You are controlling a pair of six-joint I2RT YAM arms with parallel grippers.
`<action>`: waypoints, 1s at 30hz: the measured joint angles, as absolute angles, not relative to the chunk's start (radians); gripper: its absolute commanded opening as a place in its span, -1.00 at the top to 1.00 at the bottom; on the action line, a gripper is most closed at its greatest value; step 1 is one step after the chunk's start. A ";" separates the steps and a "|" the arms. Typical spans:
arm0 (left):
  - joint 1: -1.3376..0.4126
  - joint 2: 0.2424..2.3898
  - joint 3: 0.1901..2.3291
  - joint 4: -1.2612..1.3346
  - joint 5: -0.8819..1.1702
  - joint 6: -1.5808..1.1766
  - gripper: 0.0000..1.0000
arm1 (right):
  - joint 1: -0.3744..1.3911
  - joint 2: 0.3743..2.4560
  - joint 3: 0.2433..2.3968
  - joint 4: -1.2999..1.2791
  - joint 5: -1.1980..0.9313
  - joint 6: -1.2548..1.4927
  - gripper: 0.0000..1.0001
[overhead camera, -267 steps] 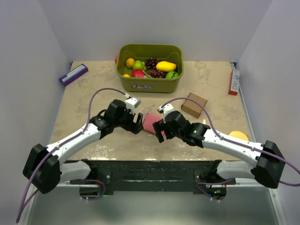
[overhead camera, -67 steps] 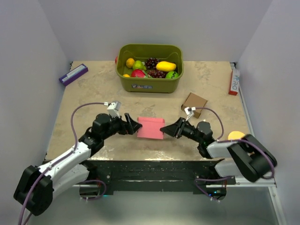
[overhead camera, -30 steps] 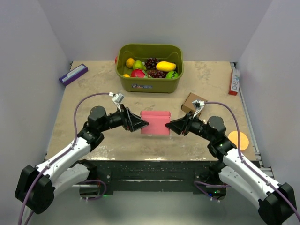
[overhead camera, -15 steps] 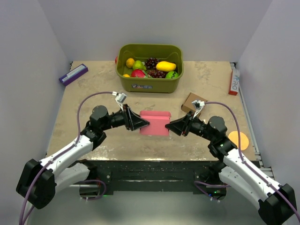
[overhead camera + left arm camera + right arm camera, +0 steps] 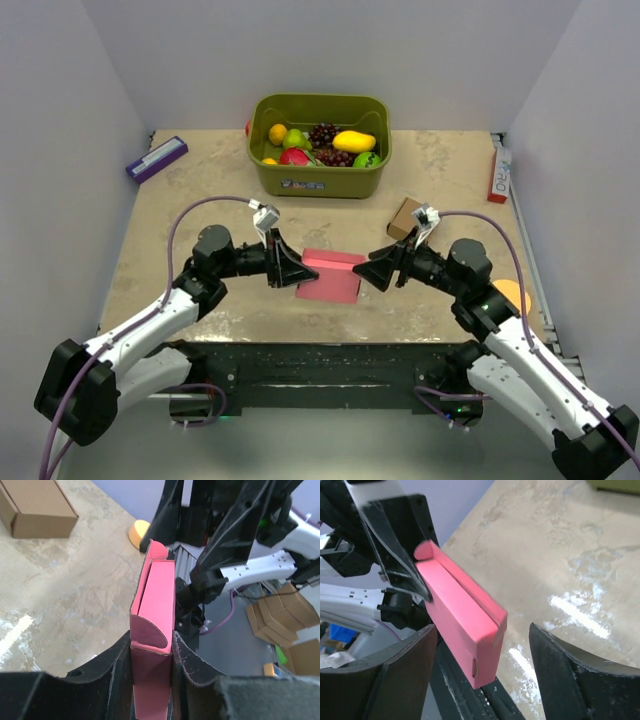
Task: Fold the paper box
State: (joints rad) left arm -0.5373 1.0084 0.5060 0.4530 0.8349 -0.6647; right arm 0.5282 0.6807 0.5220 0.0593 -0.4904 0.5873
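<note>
The paper box (image 5: pixel 331 275) is a slim pink-red box held well above the table's near middle. My left gripper (image 5: pixel 291 272) is shut on its left end. The left wrist view shows the box (image 5: pixel 154 605) standing edge-on, pinched between both fingers (image 5: pixel 107 677), with a rounded flap folded at the near end. My right gripper (image 5: pixel 379 272) is open at the box's right end. In the right wrist view the box's closed end (image 5: pixel 465 625) sits between the wide-apart fingers (image 5: pixel 565 667) and touches neither.
A green bin (image 5: pixel 320 178) of toy fruit stands at the back centre. A brown cardboard box (image 5: pixel 404 214) lies behind the right gripper, an orange disc (image 5: pixel 512 291) near the right arm. A purple item (image 5: pixel 156 158) lies back left, a red-white one (image 5: pixel 498 172) back right.
My left gripper has shut on the box's left end. The right gripper has opened and let go of the right end. The box has risen and tilted.
</note>
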 measured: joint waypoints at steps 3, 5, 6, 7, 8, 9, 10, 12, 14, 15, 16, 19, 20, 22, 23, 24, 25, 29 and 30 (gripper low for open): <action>-0.538 1.008 0.518 0.408 0.888 -0.622 0.93 | 0.528 0.672 0.605 -0.018 -0.490 0.516 -0.71; -0.538 1.007 0.534 0.375 0.922 -0.591 0.93 | 0.528 0.680 0.652 -0.049 -0.505 0.464 -0.79; -0.538 1.006 0.543 0.363 0.941 -0.577 0.93 | 0.528 0.690 0.671 -0.065 -0.519 0.442 -0.79; -0.538 1.005 0.551 0.348 0.960 -0.561 0.93 | 0.528 0.699 0.688 -0.076 -0.536 0.418 -0.79; -0.538 1.005 0.559 0.340 0.976 -0.551 0.92 | 0.529 0.711 0.700 -0.088 -0.553 0.395 -0.79; -0.538 1.004 0.569 0.325 1.000 -0.535 0.92 | 0.529 0.723 0.707 -0.098 -0.572 0.376 -0.80; -0.538 1.004 0.571 0.321 1.008 -0.529 0.92 | 0.530 0.732 0.709 -0.106 -0.588 0.361 -0.80; -0.538 1.004 0.575 0.308 1.034 -0.513 0.92 | 0.535 0.757 0.709 -0.130 -0.623 0.335 -0.80; -0.538 1.004 0.578 0.293 1.055 -0.501 0.91 | 0.551 0.775 0.709 -0.152 -0.635 0.321 -0.80; -0.538 1.004 0.580 0.286 1.063 -0.493 0.91 | 0.566 0.780 0.709 -0.160 -0.640 0.315 -0.80; -0.538 1.004 0.582 0.278 1.068 -0.485 0.91 | 0.585 0.783 0.709 -0.165 -0.642 0.312 -0.80; -0.538 1.004 0.589 0.250 1.073 -0.460 0.91 | 0.685 0.801 0.710 -0.166 -0.630 0.305 -0.76; -0.538 1.004 0.593 0.237 1.073 -0.450 0.91 | 0.728 0.813 0.710 -0.165 -0.624 0.306 -0.76; -0.538 1.004 0.603 0.218 1.071 -0.433 0.91 | 0.777 0.834 0.710 -0.164 -0.620 0.307 -0.67; -0.538 1.004 0.607 0.212 1.071 -0.425 0.91 | 0.793 0.845 0.710 -0.163 -0.618 0.310 -0.60; -0.538 1.004 0.611 0.204 1.071 -0.420 0.91 | 0.797 0.849 0.710 -0.163 -0.613 0.310 -0.51; -0.538 1.004 0.615 0.197 1.070 -0.411 0.91 | 0.798 0.854 0.710 -0.164 -0.601 0.311 -0.38; -0.538 1.004 0.616 0.187 1.069 -0.391 0.75 | 0.798 0.867 0.710 -0.166 -0.561 0.303 0.37; -0.538 1.003 0.616 0.182 1.070 -0.384 0.59 | 0.798 0.869 0.710 -0.168 -0.548 0.300 0.46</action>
